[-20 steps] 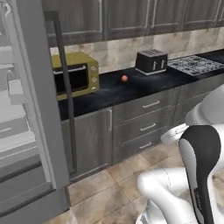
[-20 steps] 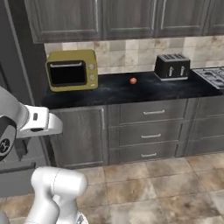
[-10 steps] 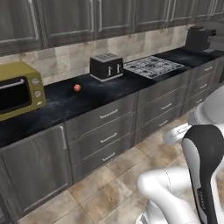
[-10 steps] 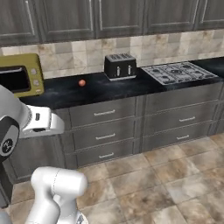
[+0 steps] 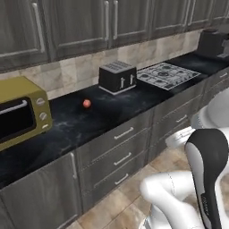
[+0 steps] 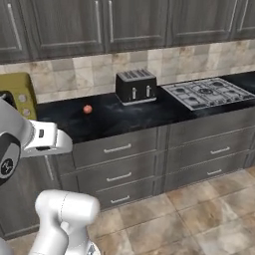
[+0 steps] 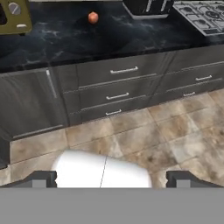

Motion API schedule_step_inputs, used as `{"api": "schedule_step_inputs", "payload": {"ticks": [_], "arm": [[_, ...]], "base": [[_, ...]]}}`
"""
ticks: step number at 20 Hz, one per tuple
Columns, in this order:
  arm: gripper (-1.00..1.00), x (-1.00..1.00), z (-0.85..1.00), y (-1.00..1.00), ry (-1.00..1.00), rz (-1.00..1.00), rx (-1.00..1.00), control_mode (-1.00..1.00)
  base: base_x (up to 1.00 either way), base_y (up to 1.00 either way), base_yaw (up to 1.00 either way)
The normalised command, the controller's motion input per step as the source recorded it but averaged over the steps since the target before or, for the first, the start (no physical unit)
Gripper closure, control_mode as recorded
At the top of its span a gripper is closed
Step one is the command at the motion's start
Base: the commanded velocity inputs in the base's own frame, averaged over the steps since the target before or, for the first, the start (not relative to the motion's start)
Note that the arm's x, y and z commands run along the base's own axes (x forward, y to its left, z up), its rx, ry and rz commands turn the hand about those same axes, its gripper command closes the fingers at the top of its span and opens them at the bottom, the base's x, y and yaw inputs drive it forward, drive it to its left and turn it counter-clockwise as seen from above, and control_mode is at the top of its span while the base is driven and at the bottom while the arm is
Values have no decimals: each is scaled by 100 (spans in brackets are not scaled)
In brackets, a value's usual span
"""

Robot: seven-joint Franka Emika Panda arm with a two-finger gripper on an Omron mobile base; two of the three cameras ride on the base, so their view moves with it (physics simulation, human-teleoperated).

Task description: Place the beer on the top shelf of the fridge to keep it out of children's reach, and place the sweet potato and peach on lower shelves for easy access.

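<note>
The peach (image 7: 92,17) (small, round, orange-red) sits on the black counter (image 7: 57,41) beside the toaster (image 6: 134,85), well ahead of the gripper (image 7: 111,179), whose jaws stand wide and empty.

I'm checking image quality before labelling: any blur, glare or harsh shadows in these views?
Left base view: soft, flat light, faint sheen on the black counter. Right base view: sharp, peach barely shadowed. Hand view: blocky, slightly blurred floor tiles.

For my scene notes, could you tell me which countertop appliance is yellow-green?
The toaster oven at the counter's left end; the toaster farther right is black.
</note>
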Motion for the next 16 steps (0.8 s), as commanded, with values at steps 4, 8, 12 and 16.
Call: {"api": "schedule_step_inputs", "payload": {"ticks": [4,8,12,16], "arm": [[-100,0,0,0,0,0,0,100],[-100,0,0,0,0,0,0,100],[-100,0,0,0,0,0,0,100],[-100,0,0,0,0,0,0,100]], "base": [[100,16,8],[100,0,17],[100,-20,25],[97,-39,33]]}}
